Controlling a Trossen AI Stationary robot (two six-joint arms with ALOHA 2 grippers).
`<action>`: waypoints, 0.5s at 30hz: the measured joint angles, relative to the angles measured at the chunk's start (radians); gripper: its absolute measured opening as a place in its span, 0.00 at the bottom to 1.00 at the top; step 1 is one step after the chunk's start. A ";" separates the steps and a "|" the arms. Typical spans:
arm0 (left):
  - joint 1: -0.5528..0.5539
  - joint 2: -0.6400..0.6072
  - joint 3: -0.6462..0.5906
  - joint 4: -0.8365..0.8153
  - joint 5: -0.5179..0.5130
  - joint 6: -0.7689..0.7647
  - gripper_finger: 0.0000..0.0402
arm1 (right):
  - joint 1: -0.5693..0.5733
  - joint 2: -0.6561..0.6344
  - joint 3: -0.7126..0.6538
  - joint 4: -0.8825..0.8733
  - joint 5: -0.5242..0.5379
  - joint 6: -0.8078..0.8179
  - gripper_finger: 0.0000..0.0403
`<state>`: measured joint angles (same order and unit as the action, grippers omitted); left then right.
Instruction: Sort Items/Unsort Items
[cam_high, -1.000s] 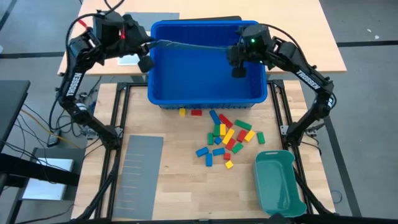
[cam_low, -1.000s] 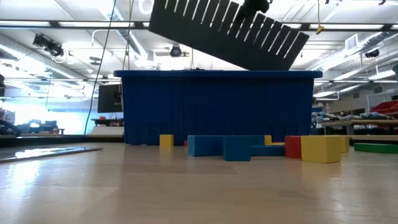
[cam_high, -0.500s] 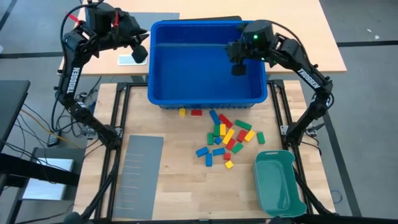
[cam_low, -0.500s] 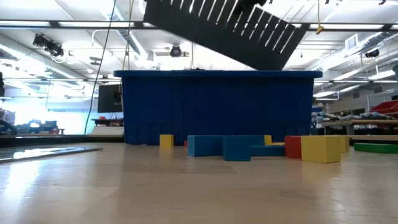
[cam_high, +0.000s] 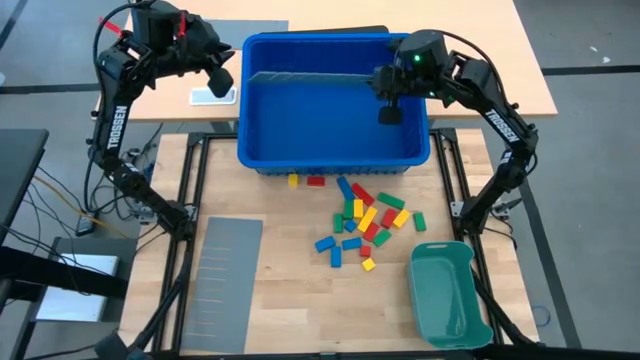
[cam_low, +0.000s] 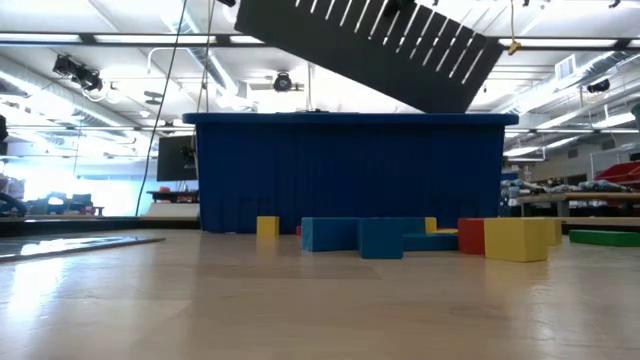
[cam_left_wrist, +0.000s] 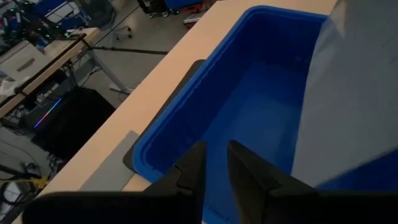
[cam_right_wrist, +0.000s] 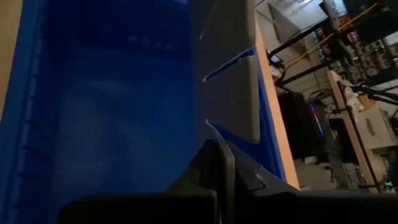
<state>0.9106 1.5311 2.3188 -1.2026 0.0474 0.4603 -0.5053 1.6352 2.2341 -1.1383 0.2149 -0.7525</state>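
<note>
left arm (cam_high: 108, 140): dark matte links, white TROSSEN lettering on the long link, red and black cables looped at the wrist | right arm (cam_high: 497, 120): same dark build, white TROSSEN lettering on the forearm, green indicator light on wrist housing, thin black cable along the links | fingers (cam_left_wrist: 186, 177): dark, angular, tapered

TROSSEN on left arm (cam_high: 101, 120), right arm (cam_high: 497, 125)

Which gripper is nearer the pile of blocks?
Right. The right gripper hangs over the blue bin, shut on a grey divider sheet, just beyond the blocks. The left gripper sits outside the bin's far left corner.
</note>
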 joint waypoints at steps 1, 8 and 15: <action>0.000 0.000 0.000 0.000 0.000 0.000 0.18 | -0.004 0.000 0.000 -0.003 -0.001 0.000 0.00; 0.000 0.000 0.000 -0.001 0.004 -0.021 0.18 | -0.032 0.012 0.000 -0.006 -0.016 0.009 0.00; -0.001 0.000 0.000 -0.001 0.011 -0.022 0.18 | -0.044 0.029 0.000 0.001 -0.029 0.002 0.00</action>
<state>0.9100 1.5314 2.3188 -1.2035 0.0582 0.4384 -0.5492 1.6639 2.2345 -1.1370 0.1855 -0.7506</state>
